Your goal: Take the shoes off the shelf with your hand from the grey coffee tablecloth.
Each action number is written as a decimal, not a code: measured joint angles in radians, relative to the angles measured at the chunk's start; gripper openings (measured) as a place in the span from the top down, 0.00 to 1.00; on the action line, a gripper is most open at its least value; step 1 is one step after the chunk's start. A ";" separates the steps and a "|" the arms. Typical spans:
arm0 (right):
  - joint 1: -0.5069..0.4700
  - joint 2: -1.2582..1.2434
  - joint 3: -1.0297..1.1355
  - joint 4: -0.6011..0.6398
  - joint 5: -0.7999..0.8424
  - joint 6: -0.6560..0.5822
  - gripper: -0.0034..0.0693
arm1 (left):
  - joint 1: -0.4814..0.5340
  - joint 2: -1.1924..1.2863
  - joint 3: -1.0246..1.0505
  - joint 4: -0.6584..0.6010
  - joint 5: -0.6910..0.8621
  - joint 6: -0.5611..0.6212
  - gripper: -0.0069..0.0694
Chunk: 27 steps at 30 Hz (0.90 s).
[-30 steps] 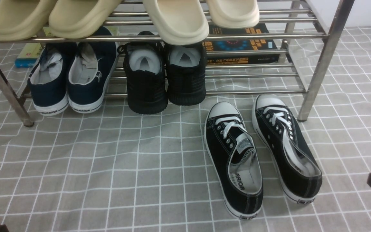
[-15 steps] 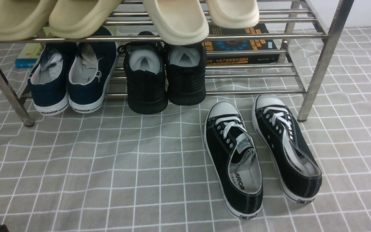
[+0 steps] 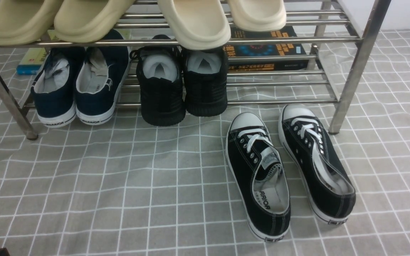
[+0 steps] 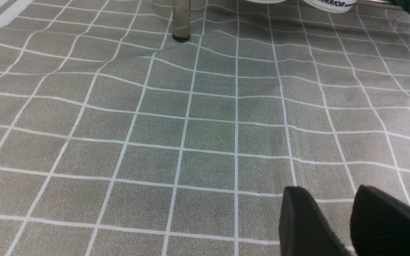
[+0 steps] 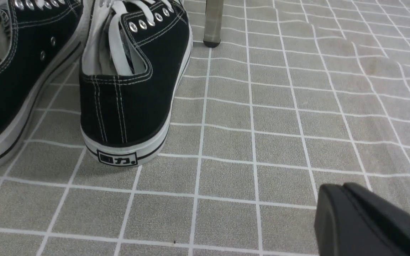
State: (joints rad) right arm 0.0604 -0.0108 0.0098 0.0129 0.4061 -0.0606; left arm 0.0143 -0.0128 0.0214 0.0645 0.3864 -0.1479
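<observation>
The left gripper (image 4: 347, 220) hangs low over bare cloth with its two dark fingers (image 4: 304, 224) slightly apart and nothing between them. Of the right gripper (image 5: 365, 220) both black fingers show at the corner of its wrist view, almost closed together; it holds nothing that I can see and sits apart from the nearest shoe's heel.

That heel belongs to the shoes (image 3: 287, 170), two black canvas sneakers with white laces and toe caps. Both stand on the grey coffee tablecloth (image 3: 119, 185), side by side, toes pointing at the shelf (image 3: 354, 71) and heels toward the robot, just in front of the rack's right half and beside its right front leg (image 5: 212, 25). They are off the rack entirely.

The shelf has two tiers. On the upper one I count four beige slides (image 3: 194, 21), heels hanging over the front rail. On the lower tier sit two navy sneakers (image 3: 80, 81) at the left and two all-black mesh sneakers (image 3: 182, 85) in the middle, heels outward, pale stuffing inside the black pair. The right part of the lower tier holds no shoes. Behind the bars lie a dark book (image 3: 265, 49) and, at the far left, a yellow and blue book (image 3: 30, 60), both apparently on the cloth.
</observation>
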 joint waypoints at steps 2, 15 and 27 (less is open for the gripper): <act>0.000 0.000 0.000 0.000 0.000 0.000 0.91 | 0.000 0.000 0.000 0.000 0.000 0.000 0.59; -0.045 0.000 0.000 -0.001 0.000 0.000 0.89 | 0.000 0.000 0.000 0.000 0.000 0.000 0.59; -0.036 0.000 0.001 -0.003 -0.001 0.000 0.86 | 0.000 0.000 0.000 0.000 0.000 0.000 0.59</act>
State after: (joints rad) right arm 0.0241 -0.0108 0.0108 0.0102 0.4053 -0.0606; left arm 0.0143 -0.0128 0.0214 0.0645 0.3864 -0.1479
